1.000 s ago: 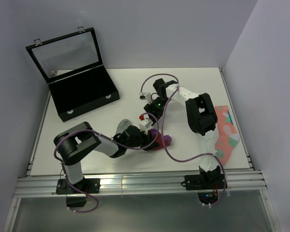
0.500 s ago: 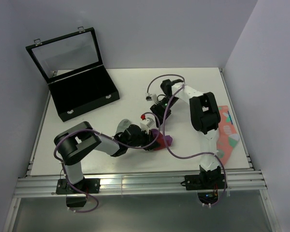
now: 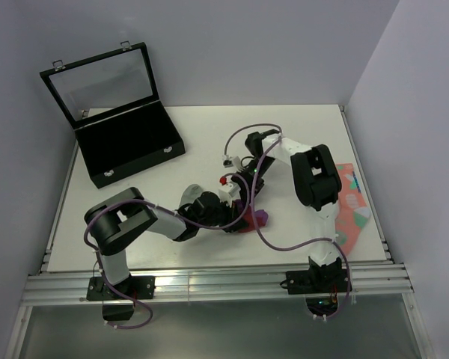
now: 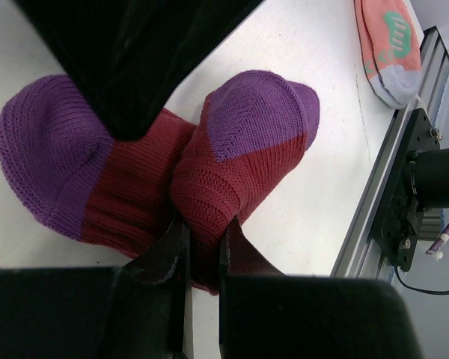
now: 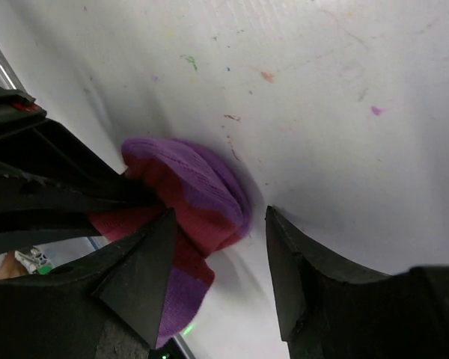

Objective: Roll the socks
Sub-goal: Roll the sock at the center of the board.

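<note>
Sock (image 4: 239,157): red-purple, bunched; one fold is pinched between the left jaws.
Left gripper (image 4: 203,233): clenched on sock.
Right gripper (image 5: 218,217): released; sock is seen just ahead of its jaws.

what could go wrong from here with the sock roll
1. The left gripper pinches only a thin fold of the red sock; the fold could slip out and the roll loosen.
2. The open right gripper stands close against the left one over the same sock, so their fingers might collide.
3. The right arm's purple cable loops down past that spot and may snag.
</note>
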